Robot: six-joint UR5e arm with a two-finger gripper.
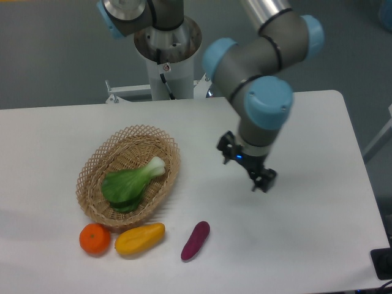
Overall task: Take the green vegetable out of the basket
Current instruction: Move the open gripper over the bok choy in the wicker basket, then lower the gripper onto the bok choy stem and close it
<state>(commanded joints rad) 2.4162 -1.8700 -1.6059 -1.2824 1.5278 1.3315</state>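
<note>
The green vegetable (130,182), with dark leaves and a pale stalk pointing up-right, lies inside the tan wicker basket (96,164) on the left half of the table. My gripper (246,164) points down over bare table, well to the right of the basket and above the table. Its two black fingers (264,179) stand apart with nothing between them, so it is open. The arm's blue-capped wrist hides the gripper's upper body.
In front of the basket lie an orange (95,238), a yellow mango-like fruit (140,238) and a purple eggplant-like piece (195,240). The robot's base column (166,52) stands at the table's back edge. The table's right edge (361,165) is well away from my gripper.
</note>
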